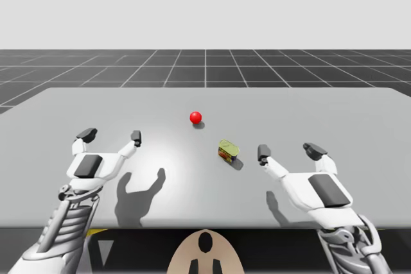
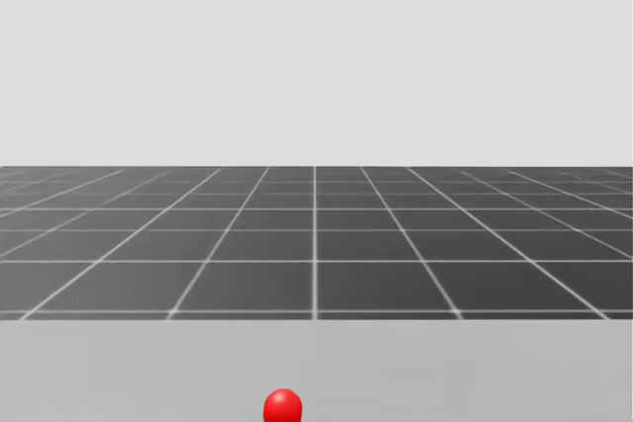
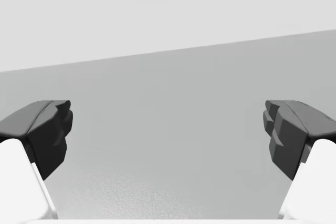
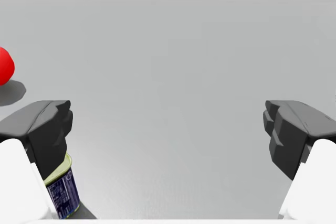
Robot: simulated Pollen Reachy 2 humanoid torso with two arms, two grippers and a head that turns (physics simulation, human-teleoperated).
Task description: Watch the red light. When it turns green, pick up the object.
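A red light ball (image 1: pixel 196 117) rests on the grey table (image 1: pixel 321 113) near its middle; the head view has the ball (image 2: pixel 283 407) at its lower edge and the right wrist view has the ball (image 4: pixel 4 65) far ahead, beside the fingers. A small green-topped can (image 1: pixel 228 151) stands just nearer me, to the right of the ball. My right gripper (image 1: pixel 289 152) hovers open beside it, the can (image 4: pixel 62 191) just outside one finger. My left gripper (image 1: pixel 110 135) is open over bare table (image 3: pixel 168 145) at the left, nothing between its fingers.
The table's far edge (image 2: pixel 316 321) gives onto a dark gridded floor (image 2: pixel 316 234). Shadows of both arms fall on the tabletop in front of me.
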